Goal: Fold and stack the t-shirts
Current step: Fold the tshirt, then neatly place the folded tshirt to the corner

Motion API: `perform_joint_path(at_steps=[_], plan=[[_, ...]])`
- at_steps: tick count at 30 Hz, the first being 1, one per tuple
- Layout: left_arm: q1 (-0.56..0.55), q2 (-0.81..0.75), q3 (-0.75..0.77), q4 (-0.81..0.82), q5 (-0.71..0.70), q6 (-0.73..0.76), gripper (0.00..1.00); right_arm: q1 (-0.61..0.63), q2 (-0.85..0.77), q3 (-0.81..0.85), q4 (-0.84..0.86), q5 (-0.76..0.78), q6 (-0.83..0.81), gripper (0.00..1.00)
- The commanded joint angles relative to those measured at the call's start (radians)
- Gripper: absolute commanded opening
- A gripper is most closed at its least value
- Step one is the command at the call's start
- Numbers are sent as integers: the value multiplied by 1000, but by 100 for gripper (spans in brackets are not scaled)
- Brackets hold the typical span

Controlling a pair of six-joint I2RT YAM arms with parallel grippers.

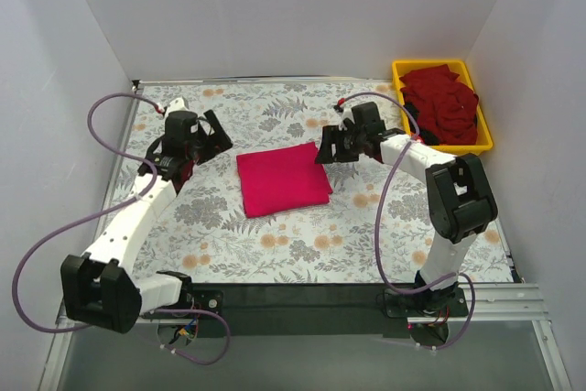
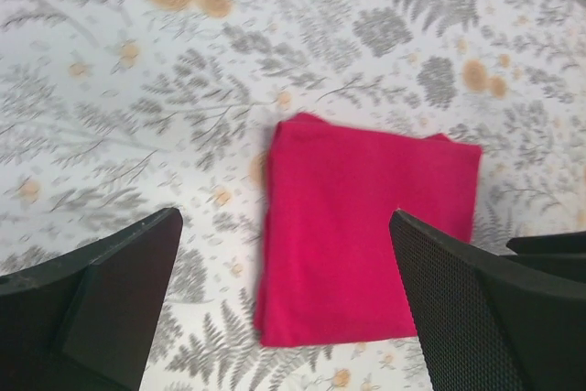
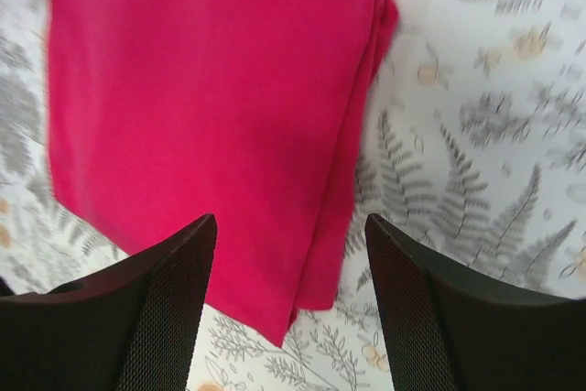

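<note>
Soft, even white light filled the overhead view, bright and free of glare, with only a faint shadow edging the folded pink t-shirt (image 1: 283, 179). The left wrist view ran slightly soft, the floral tablecloth (image 2: 110, 89) smearing toward the corners. In the right wrist view, the right gripper (image 3: 288, 226) loomed dark and unfocused, and the t-shirt's left border blurred.

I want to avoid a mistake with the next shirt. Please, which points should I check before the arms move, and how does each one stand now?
1. Pink shirt folded into a neat rectangle: ok.
2. Pink shirt lies flat on the table: ok.
3. Left hand open, nothing between its fingers: ok.
4. Right hand open, nothing between its fingers: ok.
5. Dark red shirts wait in the yellow bin: ok.
6. Number of shirts in the bin: cannot tell.
</note>
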Motion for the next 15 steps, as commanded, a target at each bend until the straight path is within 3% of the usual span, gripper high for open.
perform_joint_path(at_steps=[1, 6, 15], plan=[[-1, -85, -111, -85, -131, 38, 89, 55, -13, -28, -161, 154, -65, 61], [-1, -191, -217, -58, -138, 20, 88, 121, 36, 32, -197, 264, -54, 58], [-1, -156, -287, 40, -138, 15, 87, 197, 185, 130, -226, 318, -24, 53]])
